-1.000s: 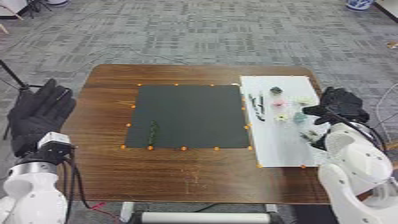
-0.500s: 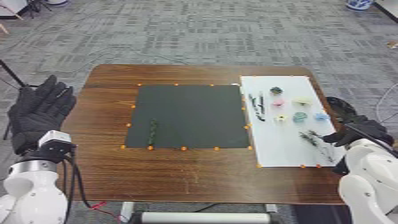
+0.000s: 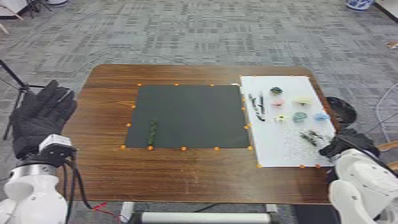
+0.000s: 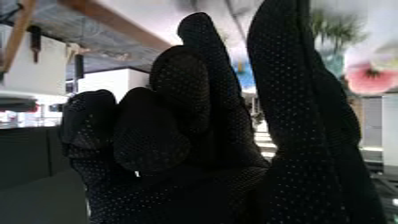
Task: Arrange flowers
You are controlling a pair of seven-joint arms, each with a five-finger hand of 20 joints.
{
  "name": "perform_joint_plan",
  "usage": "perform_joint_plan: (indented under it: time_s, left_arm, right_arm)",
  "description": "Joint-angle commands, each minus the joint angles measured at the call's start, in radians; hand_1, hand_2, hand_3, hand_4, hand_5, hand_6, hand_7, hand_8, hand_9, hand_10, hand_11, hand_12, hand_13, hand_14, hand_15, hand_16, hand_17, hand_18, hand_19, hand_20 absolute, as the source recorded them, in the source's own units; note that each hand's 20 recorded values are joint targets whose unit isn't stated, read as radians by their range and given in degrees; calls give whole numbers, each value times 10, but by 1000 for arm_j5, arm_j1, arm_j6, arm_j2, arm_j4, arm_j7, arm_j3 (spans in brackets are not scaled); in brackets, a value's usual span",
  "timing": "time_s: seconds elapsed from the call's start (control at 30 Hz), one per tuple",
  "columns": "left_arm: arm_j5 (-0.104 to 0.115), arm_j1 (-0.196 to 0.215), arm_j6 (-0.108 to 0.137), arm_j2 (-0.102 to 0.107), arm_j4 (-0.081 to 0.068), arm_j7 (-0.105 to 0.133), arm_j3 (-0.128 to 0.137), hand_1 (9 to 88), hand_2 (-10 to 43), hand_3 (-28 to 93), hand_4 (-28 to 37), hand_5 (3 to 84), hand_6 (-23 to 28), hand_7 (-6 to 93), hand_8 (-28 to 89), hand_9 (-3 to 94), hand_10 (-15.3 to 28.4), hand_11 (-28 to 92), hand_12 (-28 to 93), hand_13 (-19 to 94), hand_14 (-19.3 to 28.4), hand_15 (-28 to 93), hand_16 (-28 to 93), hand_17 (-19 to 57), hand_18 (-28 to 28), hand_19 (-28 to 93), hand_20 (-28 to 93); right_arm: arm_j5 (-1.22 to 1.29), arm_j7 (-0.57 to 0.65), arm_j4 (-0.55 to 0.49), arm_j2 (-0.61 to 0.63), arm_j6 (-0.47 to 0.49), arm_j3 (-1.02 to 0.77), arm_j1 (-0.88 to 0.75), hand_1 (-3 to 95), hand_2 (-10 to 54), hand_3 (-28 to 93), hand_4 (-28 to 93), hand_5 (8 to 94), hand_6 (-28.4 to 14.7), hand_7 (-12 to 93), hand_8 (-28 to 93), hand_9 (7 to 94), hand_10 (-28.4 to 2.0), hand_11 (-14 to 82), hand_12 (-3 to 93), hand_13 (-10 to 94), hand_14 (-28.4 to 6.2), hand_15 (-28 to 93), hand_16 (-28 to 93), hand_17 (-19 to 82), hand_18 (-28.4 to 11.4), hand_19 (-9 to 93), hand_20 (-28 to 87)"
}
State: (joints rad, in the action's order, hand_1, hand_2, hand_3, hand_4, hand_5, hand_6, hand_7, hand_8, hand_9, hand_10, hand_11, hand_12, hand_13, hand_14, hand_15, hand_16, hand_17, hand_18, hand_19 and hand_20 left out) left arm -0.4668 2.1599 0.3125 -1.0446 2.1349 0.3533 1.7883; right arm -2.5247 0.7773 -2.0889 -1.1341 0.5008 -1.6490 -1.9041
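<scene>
While the left hand sits palm-up off the bench's left side, fingers straight and slightly spread, the right hand is at the lower right edge of the white sheet, just beside the leafy sprig. Right fingers look relaxed in the right wrist view, narrow gap to the thumb; cannot tell whether they touch a stem. Flowers lie on the white sheet: dark flower, pink flower, cream flower, pale yellow flower, teal flower, blue flower. Dark stems lie left of them. One green sprig lies lower left on the black mat.
</scene>
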Motion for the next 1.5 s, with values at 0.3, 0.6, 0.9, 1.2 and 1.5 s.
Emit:
perform_joint_plan:
  time_s: [0.3, 0.6, 0.9, 1.2, 1.5]
  left_arm:
    - [-8, 25, -9, -19, 9, -11, 6, 256, 146, 711, -283, 426, 90, 126, -110, 362, 161, 214, 52, 281, 163, 264, -58, -57, 150, 405, 61]
    - [5, 38, -8, -26, 13, -13, 15, 256, 147, 711, -283, 426, 90, 127, -110, 362, 161, 212, 53, 281, 164, 265, -57, -58, 151, 405, 62]
    - [2, 84, 3, -54, 27, -9, 38, 255, 147, 711, -283, 425, 90, 126, -109, 362, 161, 213, 54, 280, 165, 266, -58, -59, 151, 407, 62]
    - [-34, 133, -60, -68, 35, -49, 92, 253, 142, 708, -283, 412, 86, 121, -107, 349, 155, 202, 54, 270, 160, 251, -56, -63, 152, 391, 58]
    - [-89, 145, -89, -72, 40, -73, 126, 254, 143, 696, -283, 400, 82, 118, -105, 334, 152, 192, 59, 261, 157, 235, -46, -68, 150, 378, 62]
  right_arm:
    - [56, 42, 35, -19, -78, 7, 2, 569, -95, 621, -261, 768, -19, 336, 147, 762, -131, 546, 448, 763, -105, 771, 456, 454, -240, 899, 326]
    - [155, 78, -32, -16, -140, -12, 24, 525, -91, 650, -217, 743, -16, 435, 213, 773, -131, 560, 430, 772, -104, 771, 448, 462, -241, 908, 321]
    - [140, 44, -126, 4, -265, 31, 37, 519, -84, 655, -211, 726, -17, 473, 214, 771, -133, 558, 422, 774, -100, 762, 435, 463, -240, 911, 315]
    - [258, 20, -186, 20, -205, 100, 134, 518, -82, 659, -210, 722, -20, 484, 210, 774, -131, 555, 417, 778, -97, 758, 432, 468, -240, 915, 308]
    - [329, -47, -165, -51, -151, 319, 303, 515, -77, 659, -209, 715, -22, 491, 213, 773, -126, 551, 416, 780, -94, 753, 431, 470, -238, 919, 300]
